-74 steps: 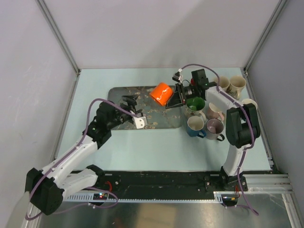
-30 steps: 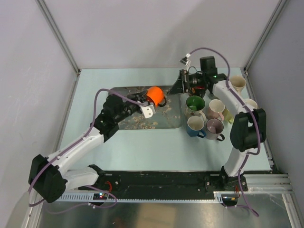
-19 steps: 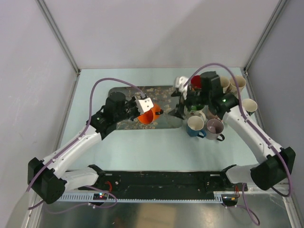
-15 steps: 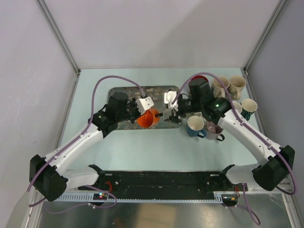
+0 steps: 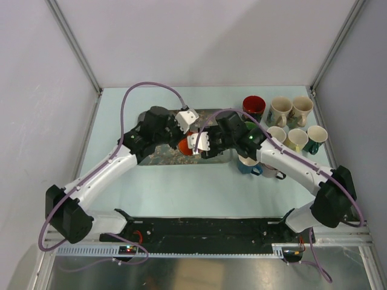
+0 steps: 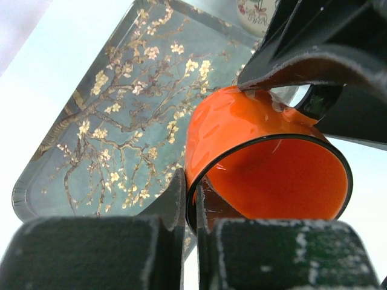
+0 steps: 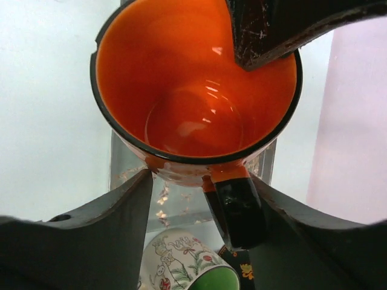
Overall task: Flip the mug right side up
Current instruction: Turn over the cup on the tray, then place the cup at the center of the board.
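Found the orange mug (image 5: 184, 145) over the middle of the flowered tray (image 5: 169, 158), toward its near edge, left of the standing mugs (image 5: 284, 130), crowded between both wrists in the top view. Cannot tell whether lifted clear of the tray or grazing it.

Left gripper (image 6: 189, 196): pressed together on the mug's rim wall, one finger inside the mouth, one outside. Right gripper (image 7: 201, 178): spread wide, with the black handle (image 7: 234, 211) between the fingers. One finger lying against the outer wall in the left wrist view. Cannot tell whether clamping or only cradling.

Changed over the last couple of seconds:
- First held by the right gripper over the tray's far part, side showing.
- Then passed to the left gripper, right arm drawn back a little.
- Since brought nearer, right arm swung back in.
- From just right of the mug half a second ago to around its handle now.

Reading: flip mostly made, second hold coming in to steady or finish it.

Pointing: mouth upward, square to the right wrist camera, also open to the left wrist one. Long axis probably leaning a little off vertical, base toward the tray. Exact lean hard to read. Not yet set down upright.
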